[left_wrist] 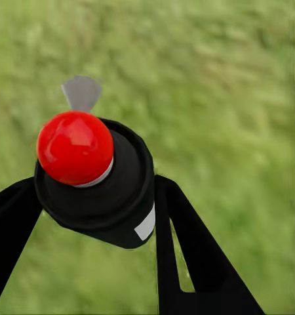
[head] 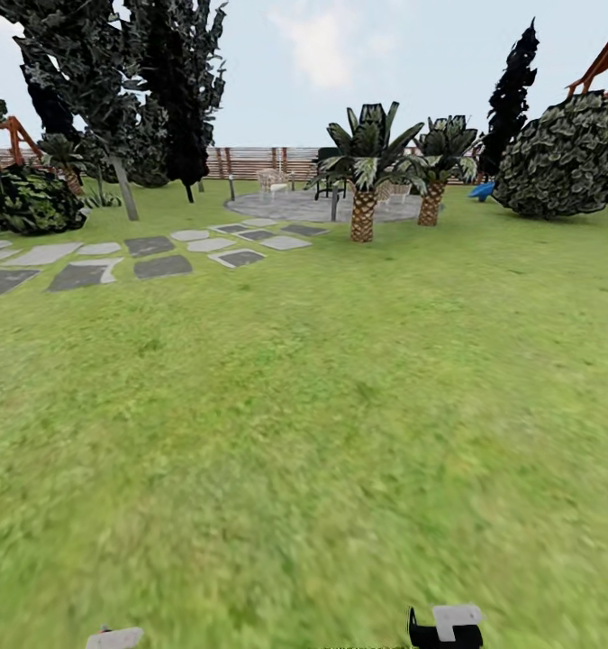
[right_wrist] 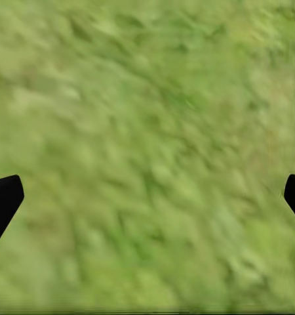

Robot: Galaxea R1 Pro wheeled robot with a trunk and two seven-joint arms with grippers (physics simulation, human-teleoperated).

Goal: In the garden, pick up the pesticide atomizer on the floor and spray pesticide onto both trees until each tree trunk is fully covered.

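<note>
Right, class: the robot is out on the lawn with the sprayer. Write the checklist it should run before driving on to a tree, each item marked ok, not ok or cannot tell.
1. Pesticide atomizer held between the left gripper fingers: ok.
2. Red top unobstructed: ok.
3. Right gripper open, holding nothing: ok.
4. Pale tree trunk in sight, far left: ok.
5. Lawn ahead free of obstacles: ok.
6. Pesticide already on the trunk: cannot tell, too far.
</note>
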